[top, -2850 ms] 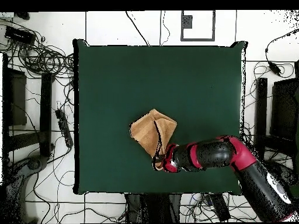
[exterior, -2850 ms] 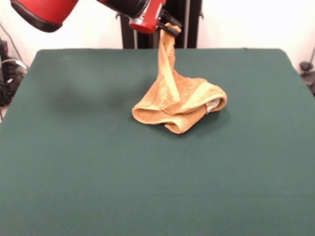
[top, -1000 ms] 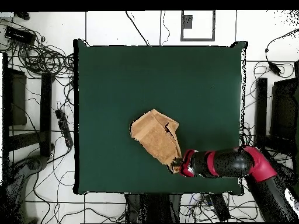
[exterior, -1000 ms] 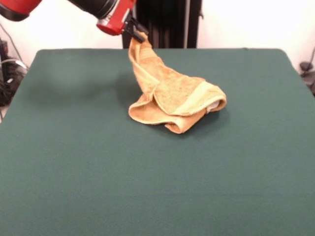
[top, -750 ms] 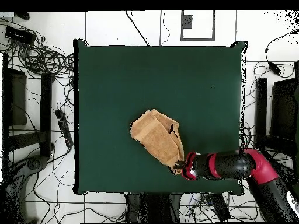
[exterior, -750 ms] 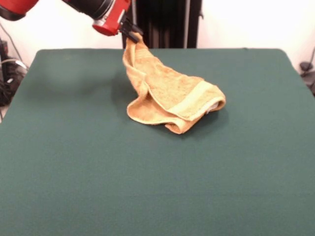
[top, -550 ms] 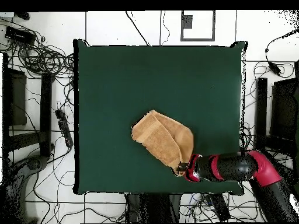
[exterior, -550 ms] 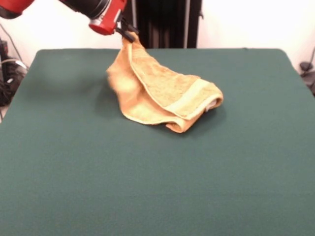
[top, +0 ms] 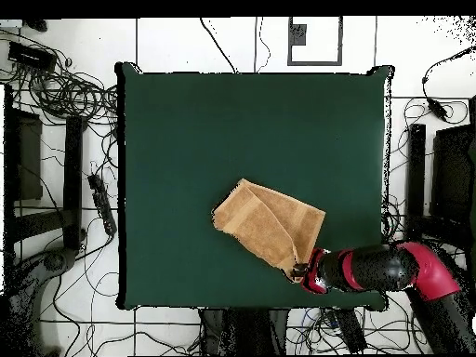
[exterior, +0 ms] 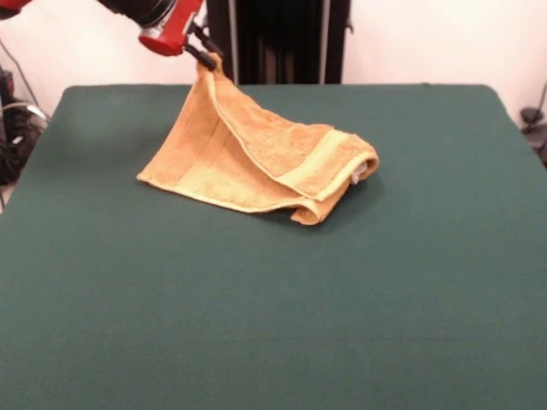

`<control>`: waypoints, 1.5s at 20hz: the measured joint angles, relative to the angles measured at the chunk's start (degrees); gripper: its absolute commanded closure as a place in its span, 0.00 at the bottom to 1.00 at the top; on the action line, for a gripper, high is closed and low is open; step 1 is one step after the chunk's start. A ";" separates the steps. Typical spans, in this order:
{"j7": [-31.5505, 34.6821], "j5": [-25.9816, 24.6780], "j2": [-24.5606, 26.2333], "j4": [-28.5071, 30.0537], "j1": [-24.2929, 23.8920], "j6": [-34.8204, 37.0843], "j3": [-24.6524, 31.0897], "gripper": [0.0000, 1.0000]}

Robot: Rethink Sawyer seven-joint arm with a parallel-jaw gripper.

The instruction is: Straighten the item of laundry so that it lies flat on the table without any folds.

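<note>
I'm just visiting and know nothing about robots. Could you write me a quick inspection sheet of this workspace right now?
Surface: table covered in dark green cloth.
Job's things: orange-tan towel, one corner lifted, part spread out, the rest folded over at one end, not flat.
Clutter: nothing seen on the table.
Claw: claw shut on the towel's raised corner, near the table's edge.
Cables: many loose cables on the floor beside the table.
Surroundings: black stands and equipment around the table, white tiled floor.

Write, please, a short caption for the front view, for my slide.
Gripper lifts one corner of the orange-tan towel, still partly folded, above the green table.
</note>
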 measured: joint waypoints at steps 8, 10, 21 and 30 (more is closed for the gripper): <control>-4.79 -2.67 -0.06 -0.88 -0.06 0.19 -3.02 1.00; -5.74 -2.94 -0.05 -1.10 -0.06 0.19 -3.36 1.00; -13.01 -3.61 -0.32 -3.76 0.01 0.24 -6.73 1.00; -15.30 -4.61 -2.70 -4.51 0.27 1.03 -8.30 1.00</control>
